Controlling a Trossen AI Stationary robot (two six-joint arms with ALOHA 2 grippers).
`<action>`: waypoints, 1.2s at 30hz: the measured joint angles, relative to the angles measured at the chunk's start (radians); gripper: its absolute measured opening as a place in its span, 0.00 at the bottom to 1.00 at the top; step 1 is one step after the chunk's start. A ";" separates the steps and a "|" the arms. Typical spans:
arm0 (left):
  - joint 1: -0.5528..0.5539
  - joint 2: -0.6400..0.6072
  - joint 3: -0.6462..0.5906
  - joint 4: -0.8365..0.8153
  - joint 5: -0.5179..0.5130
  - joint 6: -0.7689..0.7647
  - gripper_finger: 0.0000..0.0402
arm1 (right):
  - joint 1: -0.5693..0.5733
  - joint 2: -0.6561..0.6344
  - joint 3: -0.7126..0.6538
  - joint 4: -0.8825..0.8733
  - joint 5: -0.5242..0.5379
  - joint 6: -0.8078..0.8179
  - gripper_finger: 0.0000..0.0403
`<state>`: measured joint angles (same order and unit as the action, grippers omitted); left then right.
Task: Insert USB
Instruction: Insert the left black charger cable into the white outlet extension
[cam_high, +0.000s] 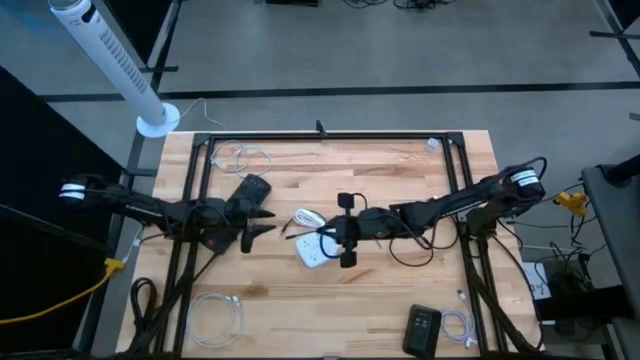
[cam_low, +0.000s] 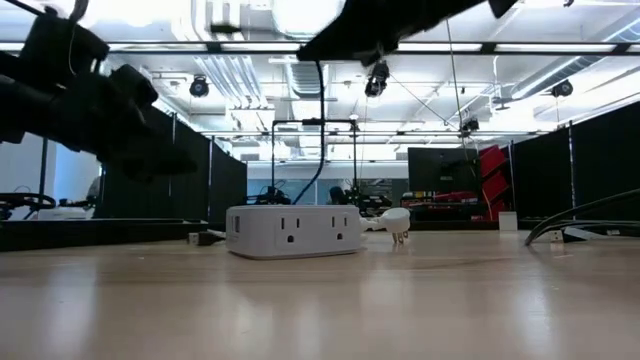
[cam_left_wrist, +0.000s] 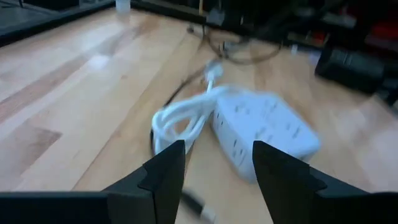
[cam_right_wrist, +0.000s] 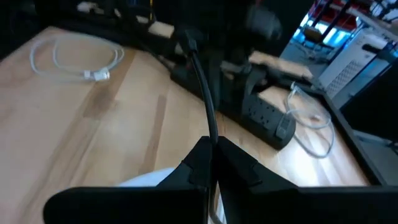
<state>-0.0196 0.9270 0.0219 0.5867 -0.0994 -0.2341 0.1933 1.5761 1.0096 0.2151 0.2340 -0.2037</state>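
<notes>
A white power strip (cam_high: 312, 250) lies flat on the wooden table near its middle, and its white cord (cam_high: 305, 218) is coiled beside it. Strip (cam_left_wrist: 264, 134) and cord (cam_left_wrist: 183, 121) also show in the left wrist view. My left gripper (cam_high: 265, 227) is open and empty, just left of the strip and pointing at it; its own view (cam_left_wrist: 217, 168) shows the gap. My right gripper (cam_high: 332, 235) hovers over the strip and is shut on a thin black cable (cam_right_wrist: 202, 81). The rest of that cable loops on the table (cam_high: 408, 252) behind it. My right gripper pinches the black cable (cam_right_wrist: 211, 135) between its two fingertips, coming from the table's right side. A short free length runs on past the fingers to the cable's end (cam_right_wrist: 186, 38), clear of the table. I cannot make out the plug itself.
A black power strip (cam_high: 251, 190) lies at the left rear, also visible in the right wrist view (cam_right_wrist: 261, 115). White cables lie coiled at the far left (cam_high: 240, 158), near left (cam_high: 215, 315) and near right (cam_high: 458, 325). A black box (cam_high: 423, 328) sits near the front edge. Black frame rails (cam_high: 320, 134) border the table.
</notes>
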 joint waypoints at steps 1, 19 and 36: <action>0.000 0.019 0.000 -0.003 -0.011 0.021 0.43 | 0.003 -0.011 0.000 -0.001 0.000 -0.004 0.00; 0.000 0.333 0.234 -0.234 -0.097 -0.029 0.33 | -0.003 -0.021 0.000 -0.006 0.045 -0.007 0.01; 0.003 0.657 0.613 -0.689 -0.124 -0.218 0.29 | -0.008 -0.009 0.000 -0.102 0.055 0.044 0.01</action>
<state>-0.0162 1.5844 0.6345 -0.1026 -0.2230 -0.4521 0.1848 1.5673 1.0100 0.1133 0.2893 -0.1595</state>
